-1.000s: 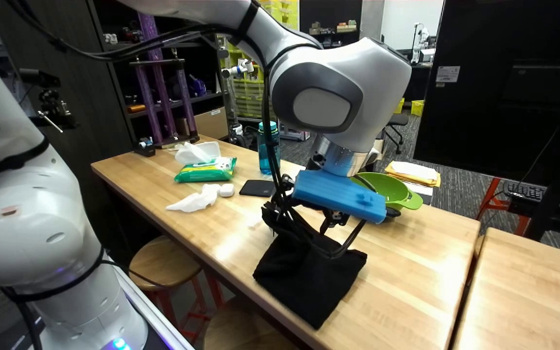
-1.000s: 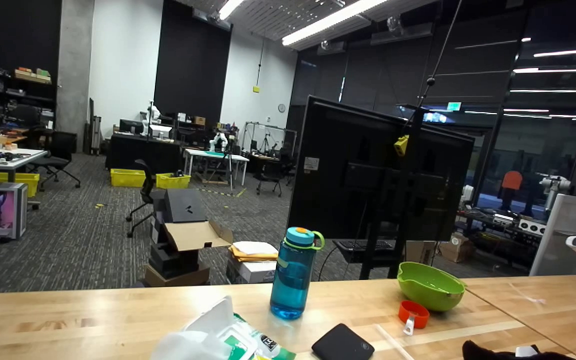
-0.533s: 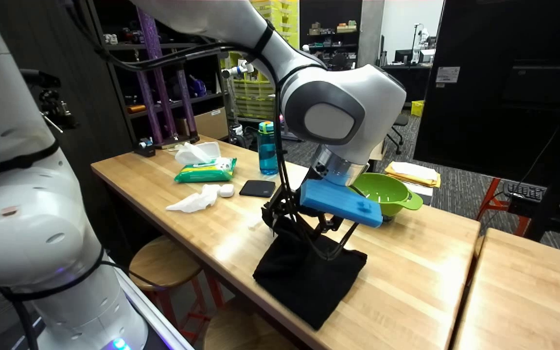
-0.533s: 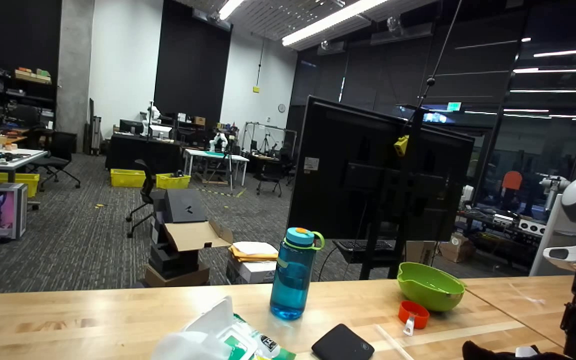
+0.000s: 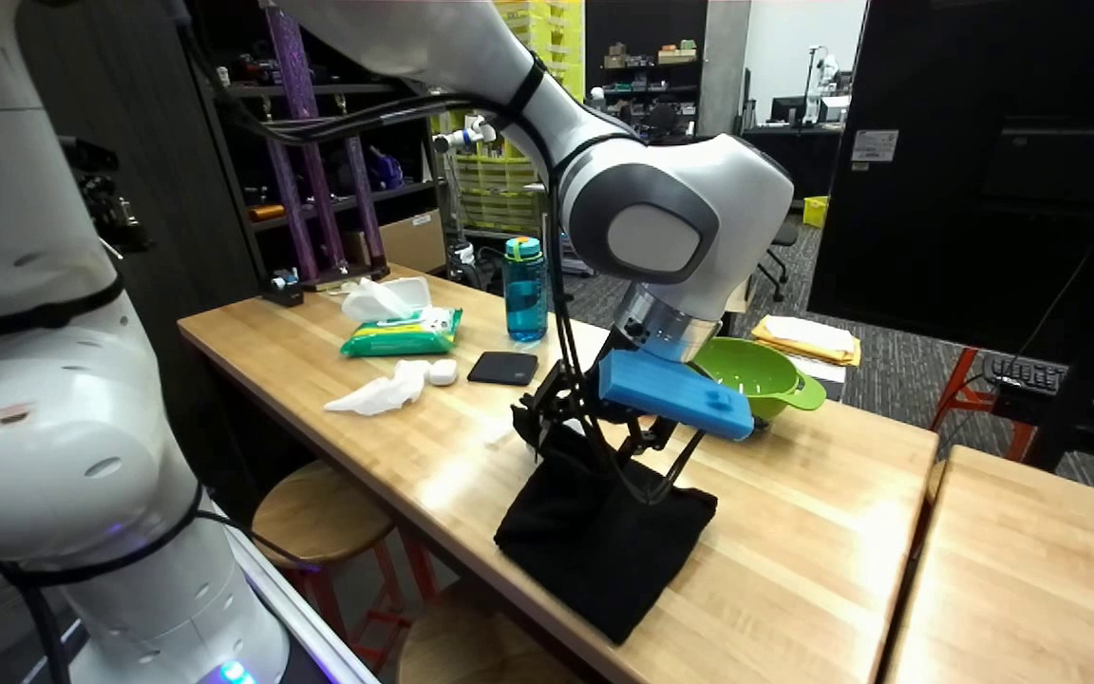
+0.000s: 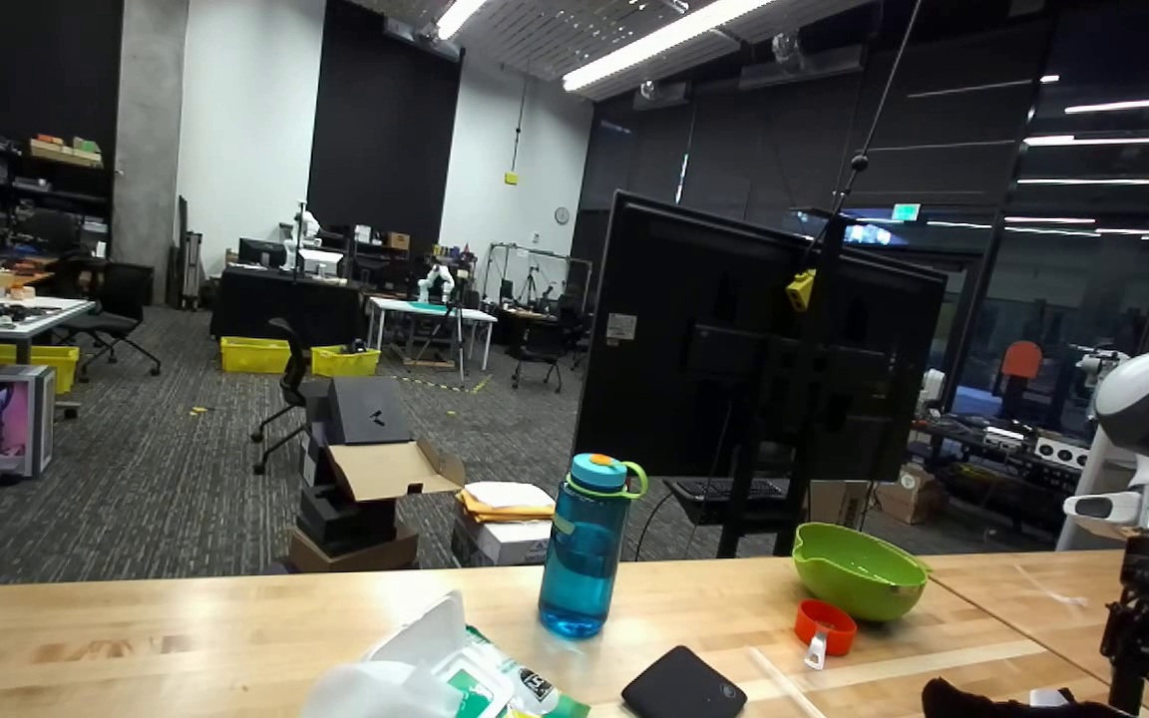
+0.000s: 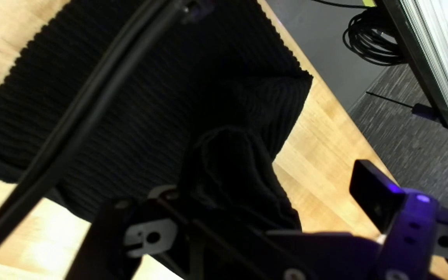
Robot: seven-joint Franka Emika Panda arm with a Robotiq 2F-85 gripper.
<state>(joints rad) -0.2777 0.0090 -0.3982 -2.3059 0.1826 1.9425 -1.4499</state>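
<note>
Blurry cables (image 7: 103, 99) covered part of the black cloth (image 7: 158, 128) in the wrist view. The bottom edge there cut off some of the gripper (image 7: 243, 216). It was too dark to tell if the gripper touched the cloth. In an exterior view, a blue block (image 5: 675, 394) hid part of the green bowl (image 5: 754, 368).

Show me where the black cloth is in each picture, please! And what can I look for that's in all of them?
In an exterior view: the black cloth is below the middle, a little to the right.
In an exterior view: only a bit of the black cloth peeks in at the bottom edge, toward the right.
In the wrist view: the black cloth fills much of the left and middle.
Shared landmark: the pale wooden table.
</note>
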